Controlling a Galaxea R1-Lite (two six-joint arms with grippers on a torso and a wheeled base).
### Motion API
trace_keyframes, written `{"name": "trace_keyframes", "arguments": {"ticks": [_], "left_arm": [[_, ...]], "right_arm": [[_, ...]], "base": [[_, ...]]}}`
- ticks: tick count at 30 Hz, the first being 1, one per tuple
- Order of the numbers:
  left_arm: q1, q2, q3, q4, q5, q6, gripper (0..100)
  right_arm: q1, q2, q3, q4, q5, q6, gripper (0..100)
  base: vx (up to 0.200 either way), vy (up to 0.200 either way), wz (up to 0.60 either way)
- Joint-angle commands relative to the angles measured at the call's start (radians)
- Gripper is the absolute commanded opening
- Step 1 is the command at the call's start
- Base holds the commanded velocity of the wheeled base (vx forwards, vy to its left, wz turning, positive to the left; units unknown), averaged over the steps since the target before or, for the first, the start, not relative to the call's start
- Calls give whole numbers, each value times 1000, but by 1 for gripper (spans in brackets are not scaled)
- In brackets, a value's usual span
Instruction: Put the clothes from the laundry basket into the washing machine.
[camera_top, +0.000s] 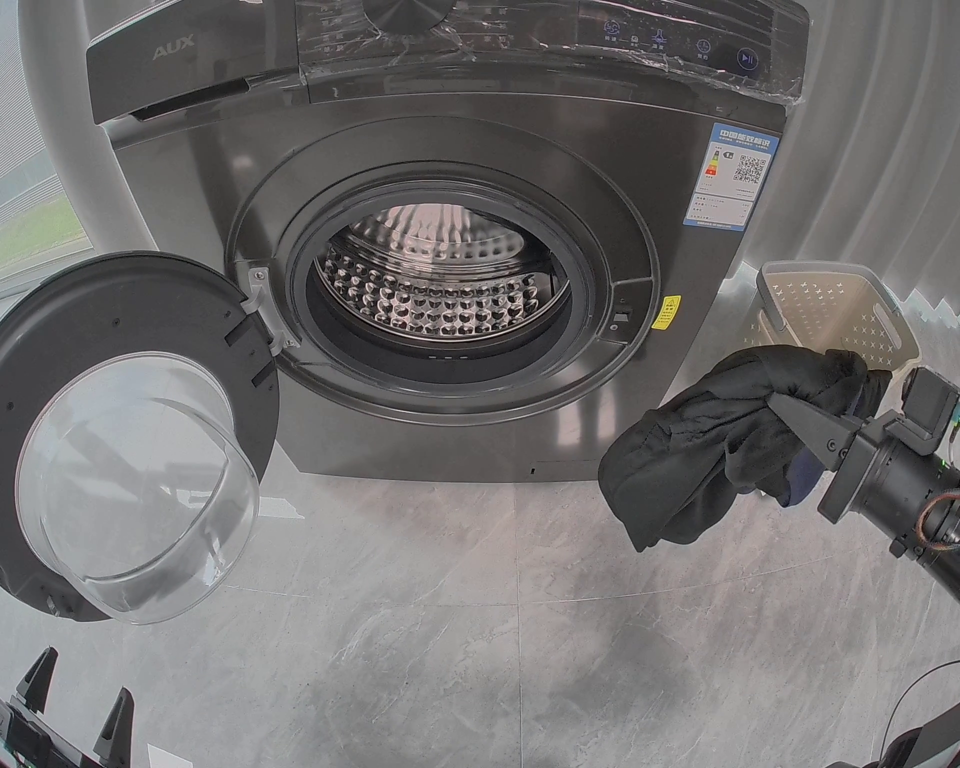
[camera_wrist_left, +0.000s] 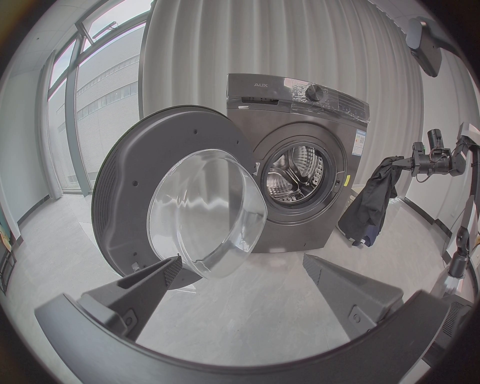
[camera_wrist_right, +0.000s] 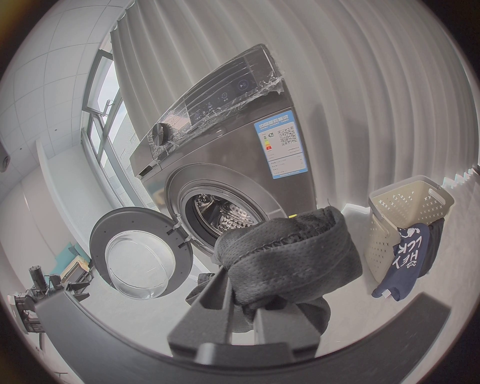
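currently right jaws clamp a black garment (camera_top: 690, 450) near the open washing machine (camera_top: 640, 200), while left jaws stand open.

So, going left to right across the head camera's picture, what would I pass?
Open door → drum → black garment → basket.
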Motion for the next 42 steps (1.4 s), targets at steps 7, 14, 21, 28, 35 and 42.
{"name": "trace_keyframes", "arguments": {"ticks": [7, 14, 21, 28, 35, 42], "left_arm": [[0, -18, 18, 0, 1, 0, 100], [0, -18, 18, 0, 1, 0, 100], [0, -18, 18, 0, 2, 3, 100], [3, -18, 18, -1, 1, 9, 100], [5, -18, 18, -1, 1, 6, 100], [7, -18, -18, -63, 7, -8, 100]], "right_arm": [[0, 3, -1, 3, 1, -1, 0], [0, 0, 1, 3, 1, -3, 0], [55, 18, -11, 1, -1, 2, 0], [117, 118, -76, -14, -7, 31, 0], [143, 181, -128, -46, -16, 42, 0], [164, 232, -143, -149, -6, 51, 0]], "base": [[0, 86, 0], [0, 0, 0], [0, 0, 0], [0, 0, 0], [0, 0, 0], [0, 0, 0]]}}
